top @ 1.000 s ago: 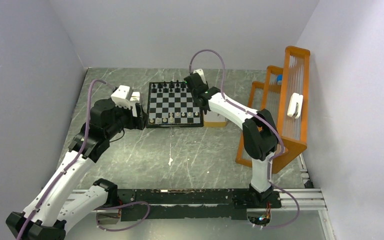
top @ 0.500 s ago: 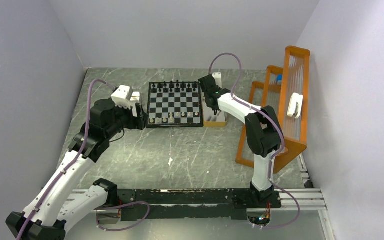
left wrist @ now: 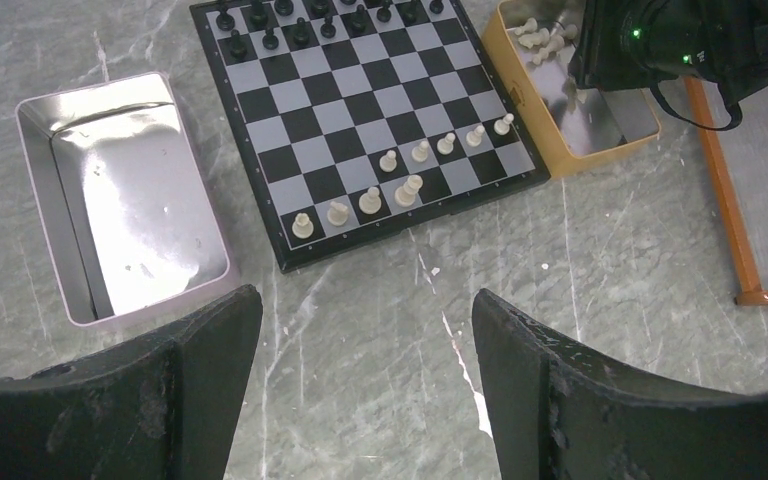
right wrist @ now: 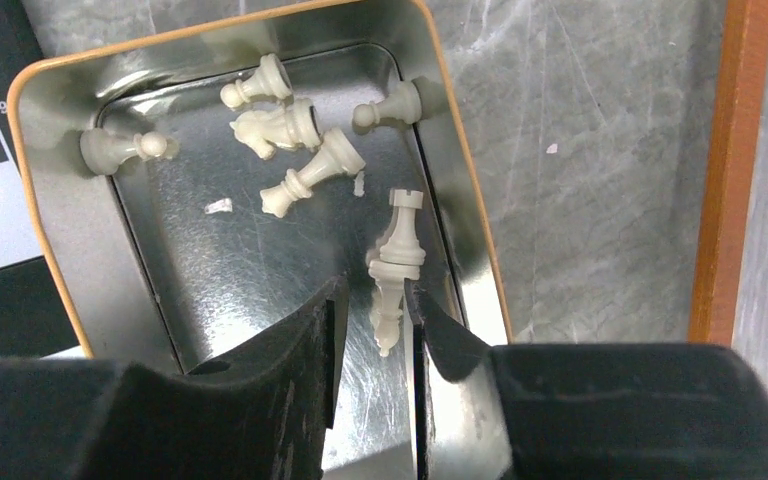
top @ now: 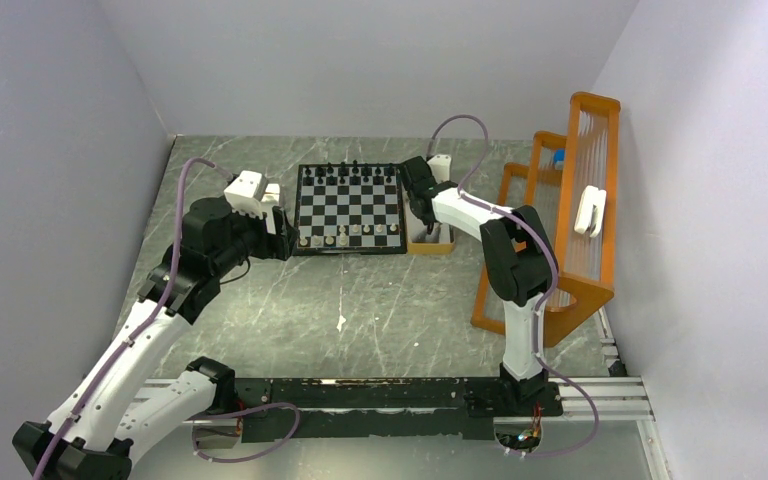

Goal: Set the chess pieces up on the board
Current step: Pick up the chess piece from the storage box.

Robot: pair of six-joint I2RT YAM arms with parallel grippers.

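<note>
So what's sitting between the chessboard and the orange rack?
A tan tin holding loose cream pieces, close beside the board, with the right tool down inside it. Bare marble separates tin and orange rack. The left wrist view shows it best.

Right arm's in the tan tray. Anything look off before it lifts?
Yes: the cream piece between the fingers of the right gripper lies base to base with a rook, seemingly stuck together, so both might come up. A small white chip also lies on the tan tray floor.
</note>
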